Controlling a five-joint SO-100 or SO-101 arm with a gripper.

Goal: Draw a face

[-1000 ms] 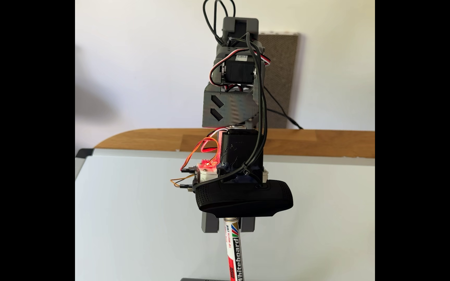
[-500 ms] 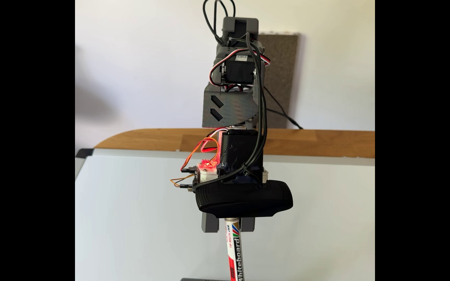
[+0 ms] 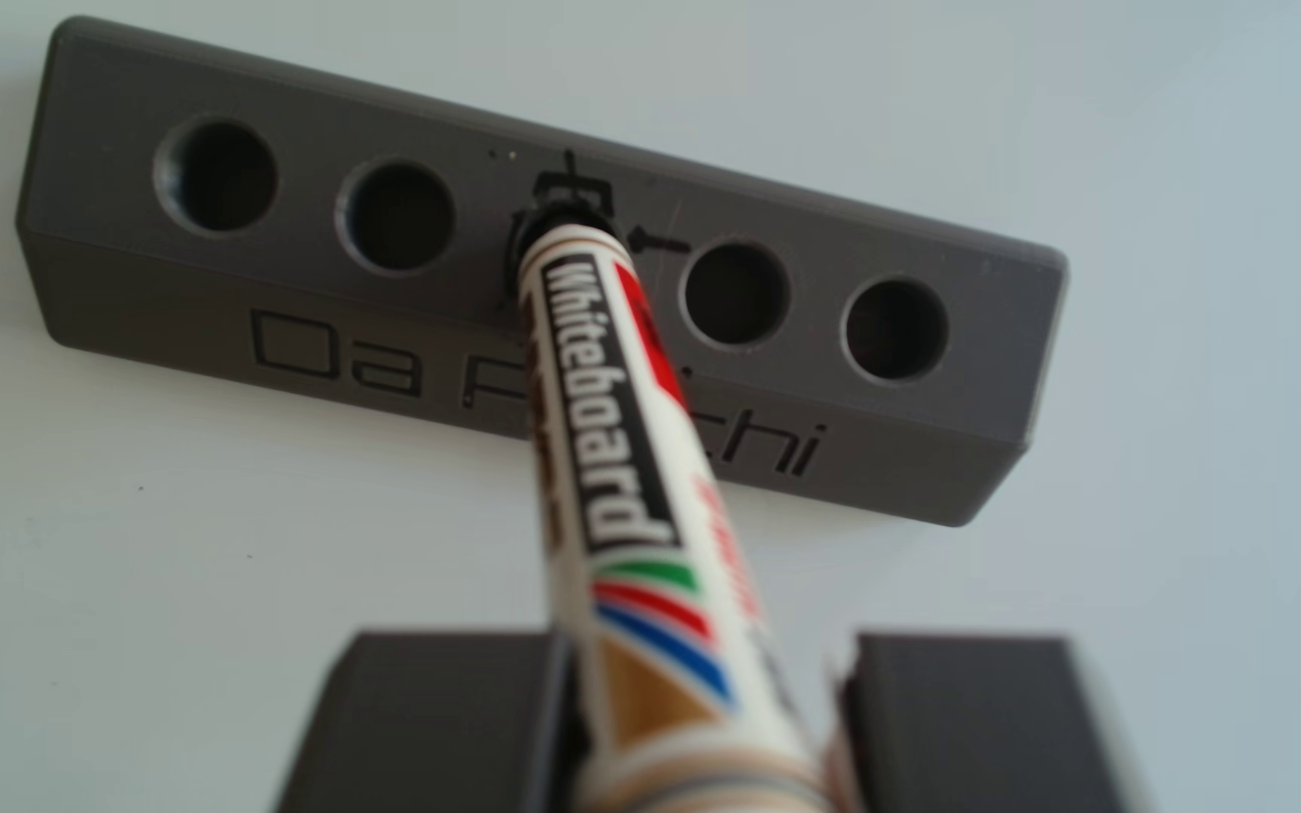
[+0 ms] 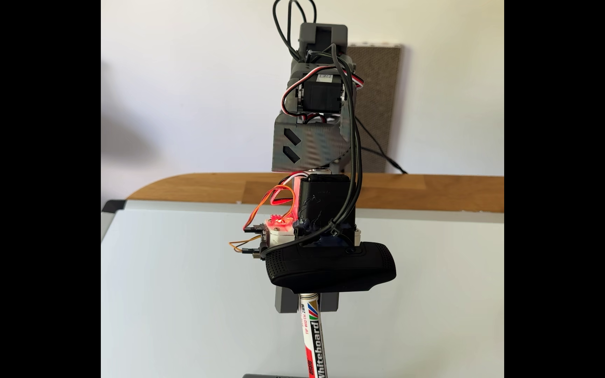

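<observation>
My gripper (image 3: 702, 649) is part open around a whiteboard marker (image 3: 608, 438), with the grey fingers (image 3: 444, 703) on either side of its barrel. The marker's black tip sits in the middle hole of a grey holder block (image 3: 162, 281) engraved with lettering. The block lies on the whiteboard (image 3: 123, 625). In the fixed view the gripper (image 4: 307, 310) points down and toward the camera. The marker (image 4: 313, 341) runs from it to the block's top edge (image 4: 275, 375) at the bottom of the frame. The face is out of view.
A black webcam (image 4: 330, 269) rides on the wrist just above the fingers. The whiteboard (image 4: 184, 290) lies on a wooden table (image 4: 421, 192). A brown panel (image 4: 377, 109) leans on the wall behind the arm. Several open holes (image 3: 737, 293) flank the marker.
The two fingers have drawn closer together around the marker. The wrist and webcam have shifted slightly to the right in the fixed view.
</observation>
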